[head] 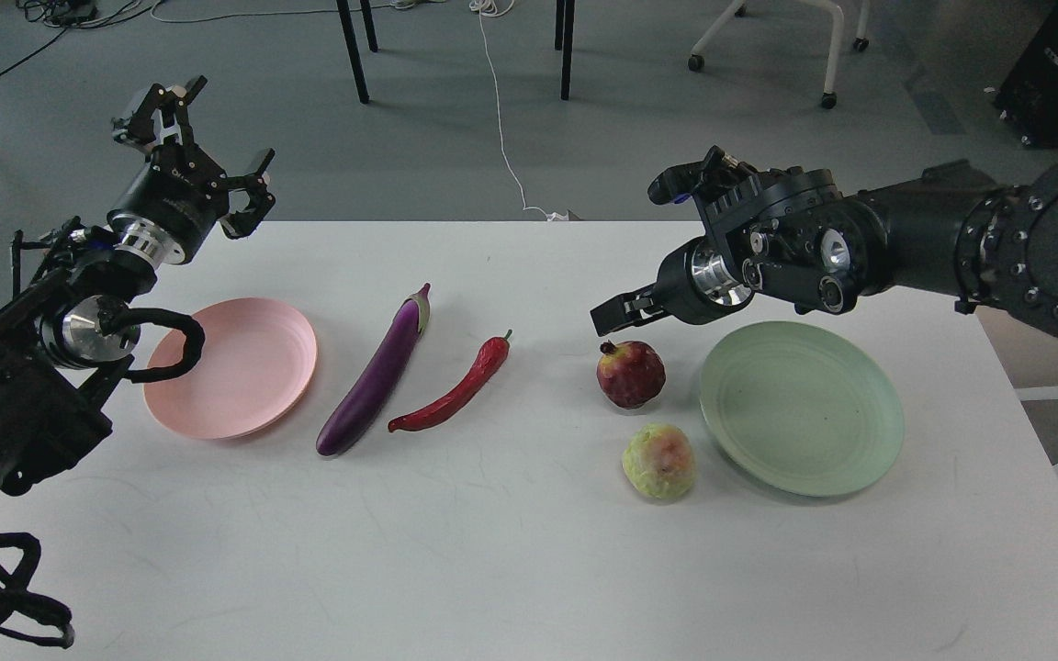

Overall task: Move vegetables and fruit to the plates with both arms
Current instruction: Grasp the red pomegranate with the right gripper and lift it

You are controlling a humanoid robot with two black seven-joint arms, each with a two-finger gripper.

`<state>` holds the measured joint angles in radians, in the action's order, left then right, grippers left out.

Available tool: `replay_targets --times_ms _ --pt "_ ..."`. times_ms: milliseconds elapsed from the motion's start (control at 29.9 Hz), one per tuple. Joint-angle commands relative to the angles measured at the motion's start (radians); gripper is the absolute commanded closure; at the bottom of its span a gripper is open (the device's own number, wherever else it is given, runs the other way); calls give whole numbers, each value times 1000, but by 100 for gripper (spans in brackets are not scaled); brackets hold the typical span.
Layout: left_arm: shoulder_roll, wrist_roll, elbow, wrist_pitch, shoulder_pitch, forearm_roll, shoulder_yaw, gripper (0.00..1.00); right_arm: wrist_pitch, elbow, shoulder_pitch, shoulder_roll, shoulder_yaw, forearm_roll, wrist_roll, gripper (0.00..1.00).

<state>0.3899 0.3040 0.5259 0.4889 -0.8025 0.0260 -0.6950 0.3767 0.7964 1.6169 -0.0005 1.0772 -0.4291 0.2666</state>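
Observation:
A purple eggplant and a red chili pepper lie side by side at centre left, right of the empty pink plate. A dark red pomegranate and a yellow-green fruit sit just left of the empty mint green plate. My left gripper is open and empty, raised over the table's far left corner, behind the pink plate. My right gripper hangs just above and behind the pomegranate; it is dark and seen side-on, so its fingers cannot be told apart.
Everything lies on a white table. Behind its far edge is grey floor with table legs, a white cable and a wheeled chair base. A black case stands at the top right.

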Motion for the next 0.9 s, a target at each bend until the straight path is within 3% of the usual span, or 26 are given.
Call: replay_targets --times_ms 0,535,635,735,869 --pt "-2 0 -1 0 0 0 0 2 -5 1 -20 0 9 -30 0 7" --pt "-2 0 -1 0 2 2 3 2 -1 3 -80 0 -31 -23 39 10" --pt "0 0 -1 0 3 2 5 2 -1 1 -94 0 -26 -37 39 24" --pt "0 1 -1 0 5 5 6 2 -1 1 -100 0 -25 -48 49 47" --pt "0 1 -1 0 6 8 6 2 -4 3 -74 0 -34 -48 56 55"
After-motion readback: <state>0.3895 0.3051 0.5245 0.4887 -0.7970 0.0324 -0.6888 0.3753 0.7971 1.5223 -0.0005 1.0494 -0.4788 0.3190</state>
